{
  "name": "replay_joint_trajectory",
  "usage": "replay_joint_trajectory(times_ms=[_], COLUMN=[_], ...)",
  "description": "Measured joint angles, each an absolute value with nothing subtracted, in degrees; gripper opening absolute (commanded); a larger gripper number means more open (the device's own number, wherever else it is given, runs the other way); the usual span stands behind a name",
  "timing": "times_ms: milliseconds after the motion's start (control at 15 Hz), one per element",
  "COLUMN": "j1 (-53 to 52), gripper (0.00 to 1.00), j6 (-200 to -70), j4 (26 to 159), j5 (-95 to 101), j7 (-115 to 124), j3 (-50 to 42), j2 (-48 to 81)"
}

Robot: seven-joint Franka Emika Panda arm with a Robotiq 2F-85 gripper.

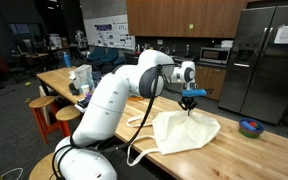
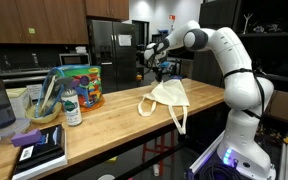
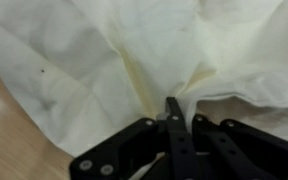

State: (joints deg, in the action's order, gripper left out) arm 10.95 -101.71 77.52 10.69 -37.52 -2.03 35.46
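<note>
Two fingers (image 3: pixel 174 128) closed tight, pinching raised fold of cream tote bag (image 3: pixel 74 60) on table (image 1: pixel 264 155).

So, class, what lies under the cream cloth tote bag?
The cream cloth tote bag rests on the light wooden tabletop, visible all around it. Anything beneath or inside is hidden by its crumpled fabric.

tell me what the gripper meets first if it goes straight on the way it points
The cream cloth bag: the gripper points down at a raised fold of it, jaws closed and very near, maybe already touching. The wooden table lies under the cloth.
</note>
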Motion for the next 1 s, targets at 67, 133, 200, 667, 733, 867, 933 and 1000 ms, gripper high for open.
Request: replay_joint_trajectory(times_ms=[67,133,200,667,733,867,933,1000], j1=[11.78,12.69,13.65,19.04,19.23,19.27,19.14,18.79], gripper=[0.01,0.01,0.01,0.01,0.01,0.01,0.01,0.01], j6=[-102.32,-103.09,-103.94,-112.22,-113.49,-116.07,-117.36,-118.53], j4=[79.39,81.52,83.85,103.72,106.70,112.81,115.83,118.65], j5=[10.69,10.68,10.64,10.03,10.03,10.06,10.13,10.20], j7=[-37.19,-36.80,-36.47,-35.40,-35.35,-35.32,-35.32,-35.32], j3=[-2.53,-3.08,-3.68,-8.21,-8.74,-9.37,-9.38,-9.35], j2=[34.25,32.94,31.59,21.45,20.06,17.25,15.89,14.60])
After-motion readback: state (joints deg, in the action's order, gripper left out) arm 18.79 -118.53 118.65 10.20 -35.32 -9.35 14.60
